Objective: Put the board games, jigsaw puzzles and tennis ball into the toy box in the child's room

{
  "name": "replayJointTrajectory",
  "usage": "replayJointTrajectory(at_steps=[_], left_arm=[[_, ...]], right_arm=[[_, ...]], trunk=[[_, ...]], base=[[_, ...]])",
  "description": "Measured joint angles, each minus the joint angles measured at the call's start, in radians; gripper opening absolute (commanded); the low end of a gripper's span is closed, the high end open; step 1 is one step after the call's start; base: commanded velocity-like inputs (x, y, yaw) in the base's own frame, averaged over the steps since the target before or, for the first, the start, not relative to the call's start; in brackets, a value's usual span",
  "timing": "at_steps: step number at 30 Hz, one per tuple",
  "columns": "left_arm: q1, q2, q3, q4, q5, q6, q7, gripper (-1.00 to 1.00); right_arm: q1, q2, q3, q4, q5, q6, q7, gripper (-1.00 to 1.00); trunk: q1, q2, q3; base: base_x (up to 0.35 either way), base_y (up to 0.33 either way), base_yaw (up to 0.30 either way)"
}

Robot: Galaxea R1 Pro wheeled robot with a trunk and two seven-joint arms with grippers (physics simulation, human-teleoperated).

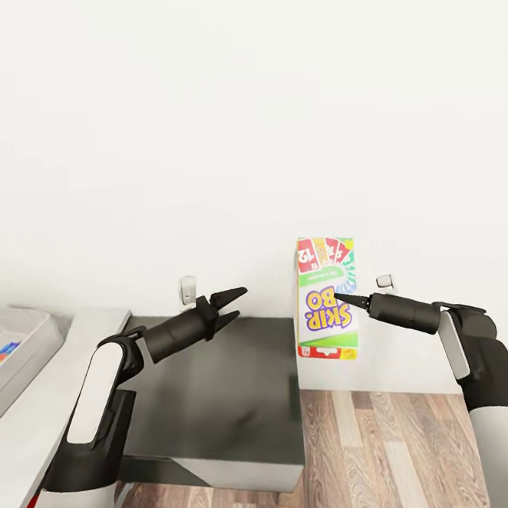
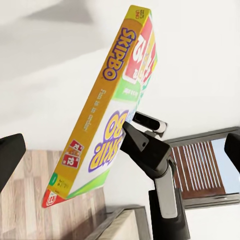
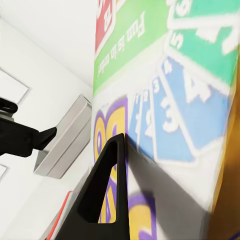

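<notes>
The long white-red-green Skip-Bo board game [image 1: 326, 299] hangs upright in the air beside the table, with my right gripper [image 1: 343, 299] shut on it, one finger across its printed face. The left wrist view has the same box [image 2: 102, 120] edge-on, pinched by the right gripper [image 2: 131, 131]. In the right wrist view a dark finger [image 3: 107, 200] lies against the box face [image 3: 190, 95]. My left gripper [image 1: 231, 305] stands open and holds nothing above the table's dark-grey section [image 1: 220, 395]. At the far left sits the light-grey toy box [image 1: 22, 328], with a colourful jigsaw puzzle [image 1: 1, 357] showing inside it.
The table's light-grey top [image 1: 52, 410] runs along the left, under the toy box. A white wall with two outlets [image 1: 188, 289] [image 1: 384, 281] stands close behind. Wooden floor [image 1: 394, 450] lies to the right of the table.
</notes>
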Motion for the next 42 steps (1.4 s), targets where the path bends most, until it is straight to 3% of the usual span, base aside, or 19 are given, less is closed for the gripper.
replayJointTrajectory(at_steps=[28,42], left_arm=[[0.002,0.0,0.002,0.0,-0.001,0.0,0.0,1.0],[0.002,0.001,0.006,0.0,-0.001,0.0,0.0,1.0]], right_arm=[[0.0,0.001,0.001,0.0,0.001,0.013,-0.001,-1.0],[-0.006,0.001,0.001,0.011,0.002,0.038,-0.01,-1.0]], trunk=[[0.0,0.0,0.04],[0.0,0.0,0.048]], base=[[0.0,0.0,0.014],[0.0,0.0,0.193]])
